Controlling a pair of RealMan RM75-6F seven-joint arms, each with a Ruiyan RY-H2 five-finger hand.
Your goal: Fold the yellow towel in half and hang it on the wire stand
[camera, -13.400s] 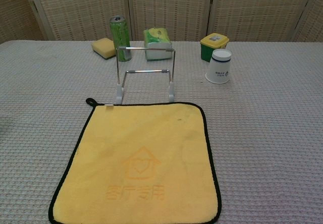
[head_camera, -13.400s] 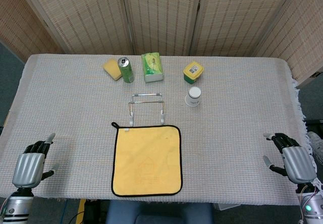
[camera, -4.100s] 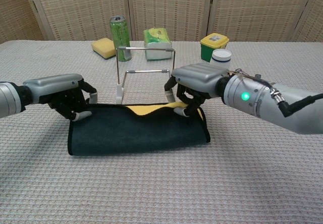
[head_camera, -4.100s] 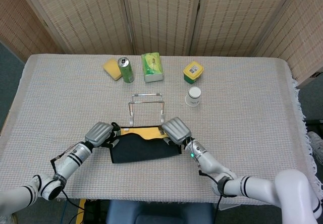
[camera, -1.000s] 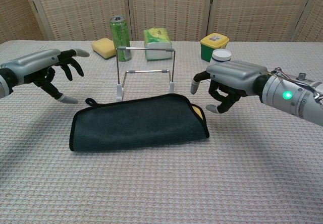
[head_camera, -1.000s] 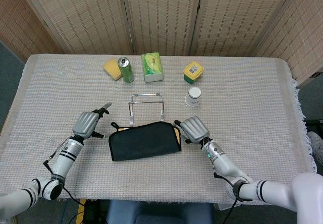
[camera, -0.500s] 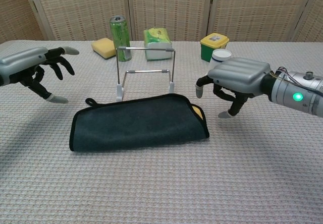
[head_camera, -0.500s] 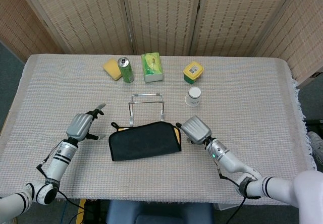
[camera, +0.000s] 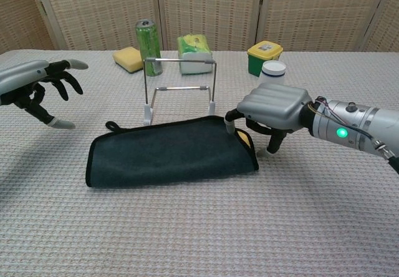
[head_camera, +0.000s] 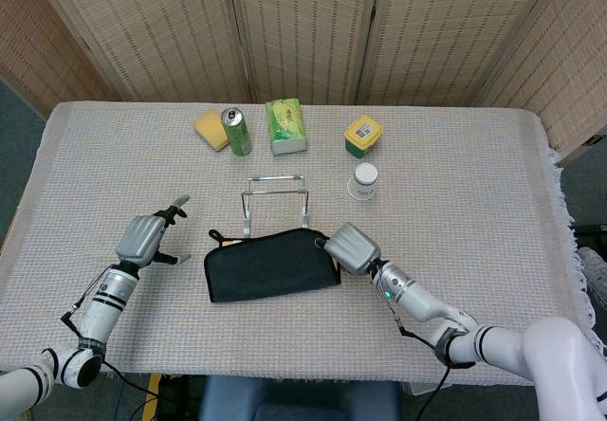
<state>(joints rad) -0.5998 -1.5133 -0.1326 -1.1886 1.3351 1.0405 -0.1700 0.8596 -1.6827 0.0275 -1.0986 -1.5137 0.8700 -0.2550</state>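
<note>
Clothed table (head_camera: pixel 455 146) (towel (head_camera: pixel 270 265), stand (head_camera: pixel 275 203), can (head_camera: pixel 236 131))

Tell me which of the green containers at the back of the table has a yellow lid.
It is the small square tub, standing just behind the white cup. The green can is tall with a metal top, and the green packet is a soft pack without any lid.

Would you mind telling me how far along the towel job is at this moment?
Done: the towel lies folded in half in front of the wire stand, dark side up. In hand: the right hand is at its right end, grip unclear; the left hand hovers open, off to the side. Left: lifting the towel and hanging it on the stand.
</note>
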